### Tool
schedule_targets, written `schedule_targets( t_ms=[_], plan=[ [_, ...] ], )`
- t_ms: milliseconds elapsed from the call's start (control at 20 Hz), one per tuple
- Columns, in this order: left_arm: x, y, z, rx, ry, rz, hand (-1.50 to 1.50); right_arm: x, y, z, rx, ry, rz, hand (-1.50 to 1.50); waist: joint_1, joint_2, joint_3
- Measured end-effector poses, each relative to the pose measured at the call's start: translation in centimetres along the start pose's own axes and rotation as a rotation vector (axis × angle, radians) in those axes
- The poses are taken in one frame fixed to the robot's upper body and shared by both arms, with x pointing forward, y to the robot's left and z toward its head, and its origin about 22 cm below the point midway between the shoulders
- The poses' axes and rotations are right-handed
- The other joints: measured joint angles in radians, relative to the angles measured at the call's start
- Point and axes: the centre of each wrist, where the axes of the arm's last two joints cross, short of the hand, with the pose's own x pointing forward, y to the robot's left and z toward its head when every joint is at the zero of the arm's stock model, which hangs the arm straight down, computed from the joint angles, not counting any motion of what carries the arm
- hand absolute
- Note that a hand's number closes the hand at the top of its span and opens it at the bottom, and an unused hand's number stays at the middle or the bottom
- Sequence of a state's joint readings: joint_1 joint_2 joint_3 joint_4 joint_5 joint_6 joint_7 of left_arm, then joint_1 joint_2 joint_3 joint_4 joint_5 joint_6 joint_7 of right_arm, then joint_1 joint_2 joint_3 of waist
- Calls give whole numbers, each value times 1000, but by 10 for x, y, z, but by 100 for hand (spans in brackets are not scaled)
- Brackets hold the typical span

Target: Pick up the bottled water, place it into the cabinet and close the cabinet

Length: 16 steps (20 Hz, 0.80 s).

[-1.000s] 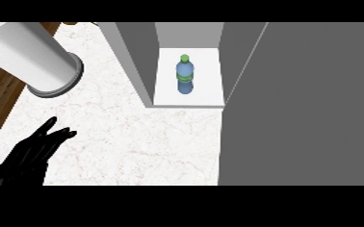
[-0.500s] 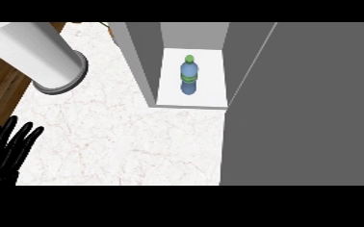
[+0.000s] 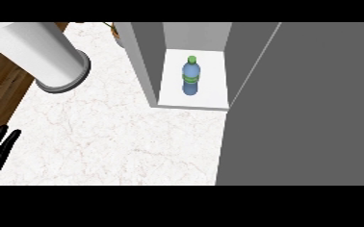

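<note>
**Bottle stands inside the open cabinet**

The water bottle (image 3: 189,76) stands upright on the white floor of the cabinet (image 3: 146,53), roughly midway between its two side walls and a little back from the front edge. It is blue and see-through, with a green cap and a green band around its middle. Nothing touches it, and it is the only thing in the compartment.

The cabinet sits at the far edge of the counter (image 3: 121,139), open toward the viewer. Its grey left wall rises just beside the bottle; on the right, a wide grey panel, seemingly the open door (image 3: 292,106), runs from the cabinet's right side down to the near edge and hides the counter's right part.

The counter is white marble with faint pinkish veins. Near its far left corner stands a tall pale cylinder (image 3: 39,48) on a round grey base, well apart from the cabinet. Beyond the counter's left edge, a dark wooden floor (image 3: 13,81) shows.

At the left edge of the head view, low down, a few black fingers of the left hand (image 3: 7,142) point up, straight and spread, holding nothing and far from the bottle. The right hand does not show.
</note>
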State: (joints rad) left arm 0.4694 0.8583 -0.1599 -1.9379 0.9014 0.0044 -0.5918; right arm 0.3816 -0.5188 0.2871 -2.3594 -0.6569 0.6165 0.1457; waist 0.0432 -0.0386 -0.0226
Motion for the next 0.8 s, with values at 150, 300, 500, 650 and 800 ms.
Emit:
schedule_targets(
  t_ms=[150, 300, 500, 650, 800],
  plan=[
    [4, 7, 3, 2, 9, -5, -150, -1, 2, -14, 5, 3, -10, 150, 4, 0, 0],
    [9, 14, 6, -1, 16, -10, -150, -1, 4, -30, 14, 6, -15, 150, 13, 2, -1],
    [13, 21, 10, -9, 16, -11, -150, 2, 7, -51, 23, 17, -16, 150, 23, 2, -1],
    [17, 24, 11, -21, 8, -3, -150, 7, 5, -65, 21, 29, 9, 150, 35, 3, 0],
    [21, 29, 12, -32, 9, -2, -150, 13, 4, -81, 7, 27, 45, 150, 47, 6, 1]
  ],
)
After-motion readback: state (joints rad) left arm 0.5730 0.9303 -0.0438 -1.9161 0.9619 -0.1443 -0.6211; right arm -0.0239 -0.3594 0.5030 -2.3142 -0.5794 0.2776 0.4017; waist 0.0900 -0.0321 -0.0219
